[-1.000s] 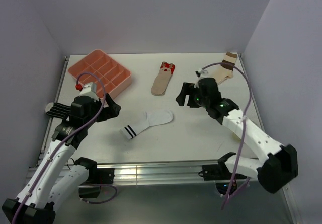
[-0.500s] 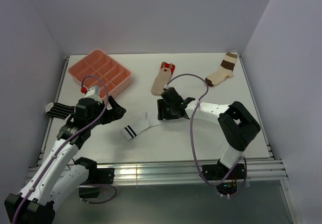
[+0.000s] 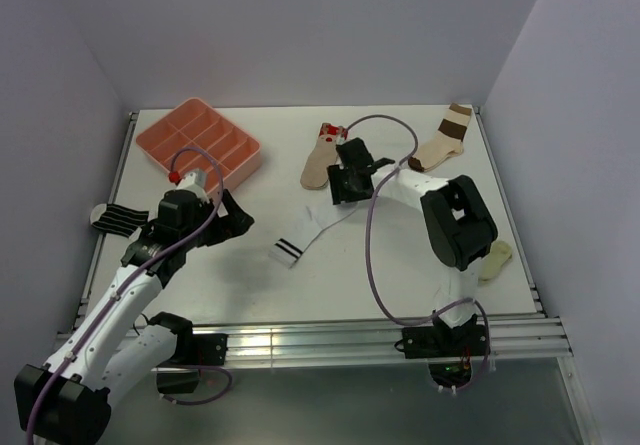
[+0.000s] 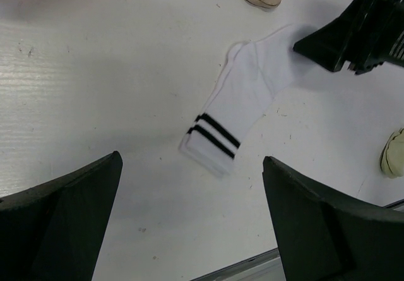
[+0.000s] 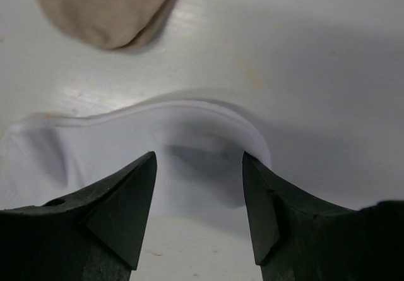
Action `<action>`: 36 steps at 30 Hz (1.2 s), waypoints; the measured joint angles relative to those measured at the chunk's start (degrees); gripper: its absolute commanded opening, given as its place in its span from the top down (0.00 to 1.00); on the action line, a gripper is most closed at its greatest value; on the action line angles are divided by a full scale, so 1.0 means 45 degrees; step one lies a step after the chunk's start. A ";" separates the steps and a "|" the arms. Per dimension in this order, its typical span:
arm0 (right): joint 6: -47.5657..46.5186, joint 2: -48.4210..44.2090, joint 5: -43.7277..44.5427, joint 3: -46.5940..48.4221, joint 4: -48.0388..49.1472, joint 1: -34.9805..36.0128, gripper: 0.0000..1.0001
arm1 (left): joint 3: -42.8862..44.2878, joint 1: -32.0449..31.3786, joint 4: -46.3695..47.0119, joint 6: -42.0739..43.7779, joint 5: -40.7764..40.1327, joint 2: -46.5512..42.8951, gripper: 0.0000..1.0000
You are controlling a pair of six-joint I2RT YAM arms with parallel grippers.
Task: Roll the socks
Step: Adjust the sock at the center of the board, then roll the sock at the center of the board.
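From above, the right claw [image 3: 342,193] stands on the toe end of the white sock [image 3: 312,230], which lies flat on the surface [image 3: 400,265]. I judge that the rolling is only starting, and next the right claw moves, still open, to the cuff end. The left claw [image 3: 232,220], left of this sock, is released and empty. The left wrist view shows thin soft knit, bent at the heel, with two black bands. In the right wrist view the fingers [image 5: 120,199] are open over the smooth, flat toe, not grasping it.
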 measured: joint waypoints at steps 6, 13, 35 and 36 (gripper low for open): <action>-0.1083 -0.0209 -0.0117 0.0821 -0.0209 -0.1258 0.34 | 0.0126 -0.0024 0.0151 0.0126 0.0058 0.0340 0.01; -0.1608 -0.2497 -0.0481 -0.0559 0.0486 0.0845 0.36 | 0.0311 -0.0024 0.0248 0.0170 -0.0078 0.0335 0.01; -0.3181 -0.1996 0.0714 -0.2424 0.0991 0.6149 0.38 | -0.0092 -0.0034 -0.0160 -0.0359 -0.0627 -0.1205 0.01; -0.3264 -0.1855 0.0797 -0.2409 0.0991 0.6164 0.38 | -0.0141 -0.0034 -0.0175 -0.0364 -0.0646 -0.1263 0.01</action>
